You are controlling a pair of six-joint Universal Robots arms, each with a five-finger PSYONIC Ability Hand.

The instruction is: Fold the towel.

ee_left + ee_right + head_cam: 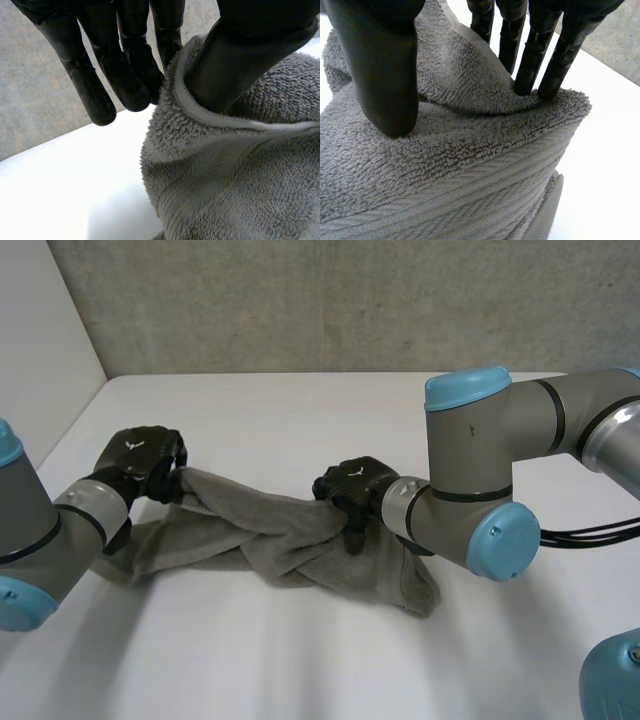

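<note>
A grey towel lies twisted and bunched across the white table. The left robot hand pinches its left end. The right robot hand pinches a fold near its right end.

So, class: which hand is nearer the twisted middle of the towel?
Right. The right hand grips the towel just beside its twist; the left hand holds the far end.

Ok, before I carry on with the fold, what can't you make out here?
Head view: both ends of the towel, partly covered by the left forearm and the right arm.
Right wrist view: the fingertips of the right hand, sunk behind a towel fold.
Left wrist view: the thumb tip of the left hand, tucked inside the hem; the towel runs off the edges.
</note>
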